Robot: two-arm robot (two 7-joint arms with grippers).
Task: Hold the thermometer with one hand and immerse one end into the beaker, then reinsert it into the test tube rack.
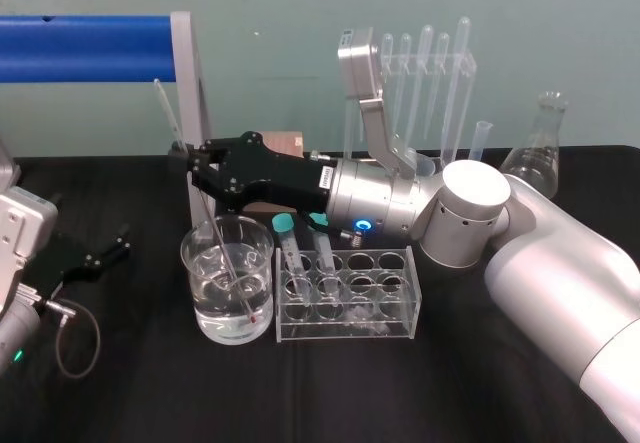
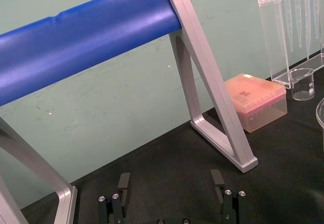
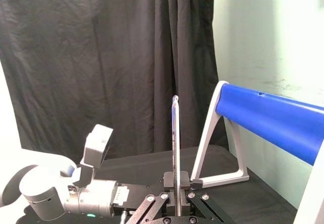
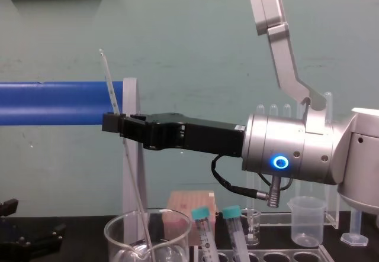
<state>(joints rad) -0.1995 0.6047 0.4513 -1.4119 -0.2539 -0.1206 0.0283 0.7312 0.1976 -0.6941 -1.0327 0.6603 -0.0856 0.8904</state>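
My right gripper point(image 1: 197, 168) clamps the thermometer point(image 3: 175, 138), lower end dipped in the beaker point(image 1: 196, 275); left gripper point(image 2: 171, 179) parked, fingers apart.

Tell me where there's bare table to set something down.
Bare cloth runs along the front of the table, before the beaker and rack. A smaller gap lies between beaker and left gripper. Crowded: right gripper over the beaker, pipette stand and flask behind.

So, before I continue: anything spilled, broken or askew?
Nothing stands out. The right gripper holds the long glass thermometer slanted into the wide clear glass beaker; no spill shows. The left gripper rests open on the left.
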